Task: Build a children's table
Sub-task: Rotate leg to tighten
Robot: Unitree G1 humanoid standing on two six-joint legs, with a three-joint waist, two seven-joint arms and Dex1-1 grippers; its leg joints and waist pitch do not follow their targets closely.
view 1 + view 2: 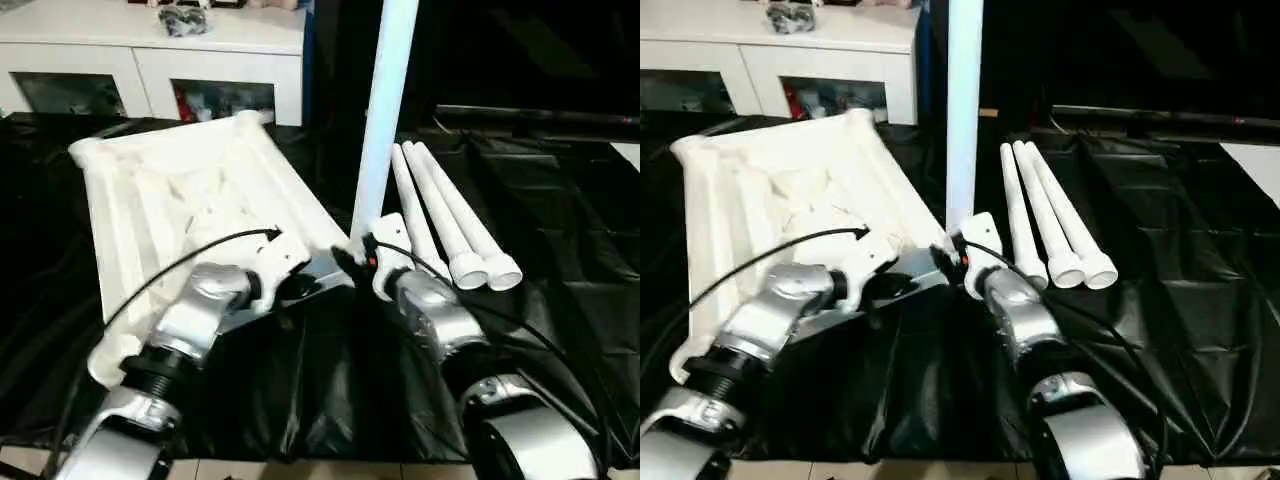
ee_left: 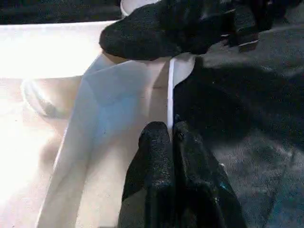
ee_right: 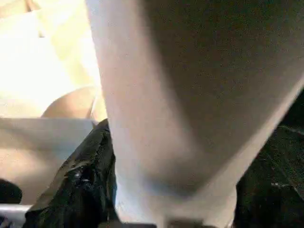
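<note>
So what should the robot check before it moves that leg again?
1. Right gripper around the standing leg: ok.
2. Leg seated in the corner socket: cannot tell, the grippers hide its foot.
3. Leg upright: ok, slight lean.
4. Left gripper shut, at the tabletop edge: ok.
5. Three spare legs lying beside, within reach: ok.

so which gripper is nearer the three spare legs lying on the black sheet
Right. The right gripper is around the upright leg, just beside the three spare legs. The left gripper sits farther off, at the tabletop corner.
</note>
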